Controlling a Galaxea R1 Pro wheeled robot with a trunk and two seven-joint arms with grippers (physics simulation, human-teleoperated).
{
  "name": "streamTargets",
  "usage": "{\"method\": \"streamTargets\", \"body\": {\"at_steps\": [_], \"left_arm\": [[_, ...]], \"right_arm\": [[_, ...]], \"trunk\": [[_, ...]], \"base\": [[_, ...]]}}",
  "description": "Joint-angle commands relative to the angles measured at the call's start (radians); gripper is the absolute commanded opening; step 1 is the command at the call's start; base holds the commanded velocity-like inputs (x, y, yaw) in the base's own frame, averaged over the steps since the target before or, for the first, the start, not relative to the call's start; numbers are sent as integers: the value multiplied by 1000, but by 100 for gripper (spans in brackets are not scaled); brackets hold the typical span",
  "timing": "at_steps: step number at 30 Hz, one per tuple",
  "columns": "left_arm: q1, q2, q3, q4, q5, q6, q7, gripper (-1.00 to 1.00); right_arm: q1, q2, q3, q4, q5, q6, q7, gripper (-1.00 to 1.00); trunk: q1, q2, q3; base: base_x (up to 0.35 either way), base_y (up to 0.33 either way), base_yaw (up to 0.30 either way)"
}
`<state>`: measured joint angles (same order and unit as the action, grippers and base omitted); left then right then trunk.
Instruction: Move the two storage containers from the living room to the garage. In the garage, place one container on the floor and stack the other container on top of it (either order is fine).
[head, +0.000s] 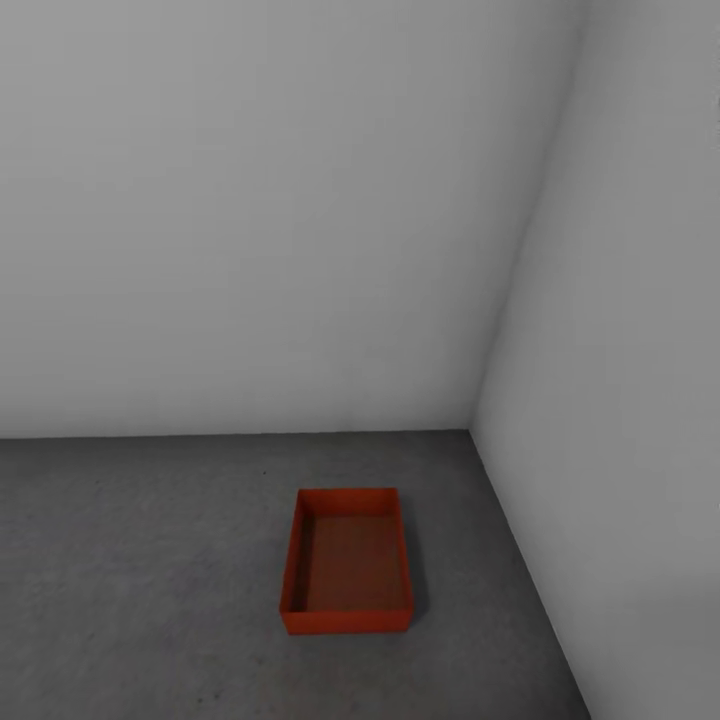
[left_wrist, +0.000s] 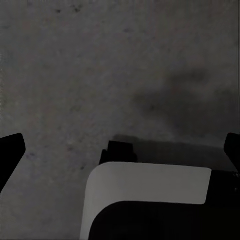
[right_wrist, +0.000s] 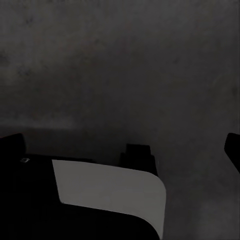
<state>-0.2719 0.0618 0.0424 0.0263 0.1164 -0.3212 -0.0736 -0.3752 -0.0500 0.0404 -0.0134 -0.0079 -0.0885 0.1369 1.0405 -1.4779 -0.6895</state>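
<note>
just one bin (head: 347, 563) on show from the head view: orange-red, open-topped, upright, resting flat on the dark grey floor (head: 140, 580) of the garage, nothing inside it. sits near the corner where two plain pale grey walls (head: 250, 200) meet, a little off the back wall and closer to the right-hand wall (head: 630, 400), touching neither. long sides run away from the camera, short sides near and far. nothing stacked on it, nothing beside it. from the left wrist view, speckled concrete below, a soft dark shadow patch on it, and a white-and-black part of the robot's own body (left_wrist: 150, 185) low in the picture. left gripper (left_wrist: 122, 150) spread wide, dark fingertips (left_wrist: 10, 150) at opposite edges of the picture with bare floor between them, pinching nothing. from the right wrist view, much the same but dimmer: dark floor (right_wrist: 120, 65), a white-and-black body panel (right_wrist: 110, 190) with a small black block just beyond it. right gripper (right_wrist: 125, 147) also spread wide, one dark fingertip (right_wrist: 232, 147) at one edge and another at the opposite edge, nothing held between them. bin well apart from both grippers.
</note>
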Motion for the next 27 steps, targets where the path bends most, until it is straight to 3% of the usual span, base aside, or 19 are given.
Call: {"method": "streamTargets", "body": {"at_steps": [1, 27], "left_arm": [[-1, 0, 4, 3, 9, -4, -8, 100], [-1, 0, 4, 3, 9, -4, -8, 100]], "right_arm": [[-1, 0, 4, 1, -1, -4, 3, 100], [-1, -1, 4, 1, -1, -4, 3, 100]], "trunk": [[-4, 7, 4], [-104, 189, 127]], "base": [[0, 0, 0], [0, 0, 0]]}}
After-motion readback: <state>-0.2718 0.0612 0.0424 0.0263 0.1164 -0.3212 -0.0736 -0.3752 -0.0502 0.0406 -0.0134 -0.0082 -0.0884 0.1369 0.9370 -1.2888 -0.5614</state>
